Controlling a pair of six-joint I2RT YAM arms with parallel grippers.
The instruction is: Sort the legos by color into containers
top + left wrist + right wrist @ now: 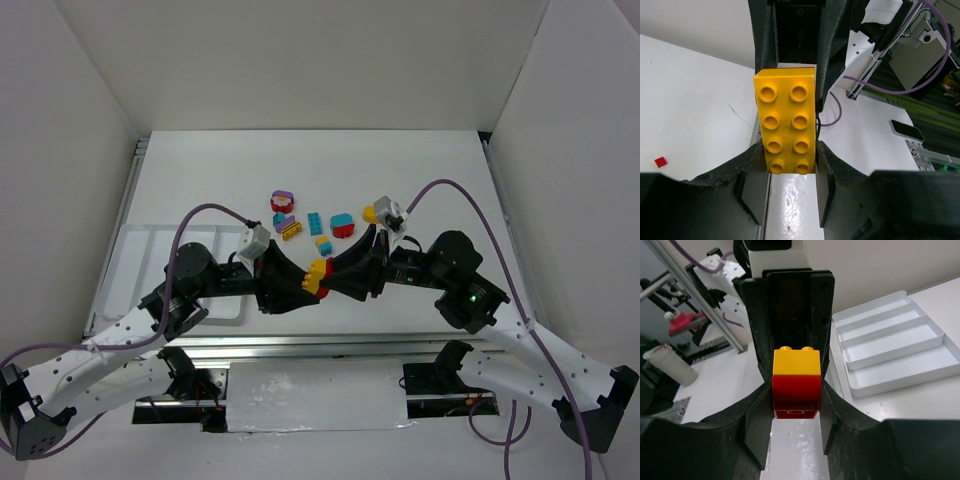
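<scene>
A white tray (135, 250) with four long compartments is lying at the left of the surface (430, 170). Near the front edge, the left fingers (305, 281) are gripping a yellow brick (787, 122). It is joined to a red brick (796, 392), which the right fingers (335, 275) are clamping. Other legos (315, 222) are lying loose behind.

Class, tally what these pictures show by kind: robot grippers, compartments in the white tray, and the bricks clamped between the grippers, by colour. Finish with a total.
Grippers: 2, the left gripper and the right gripper
Tray compartments: 4
Yellow brick, clamped: 1
Red brick, clamped: 1
Total: 8
</scene>
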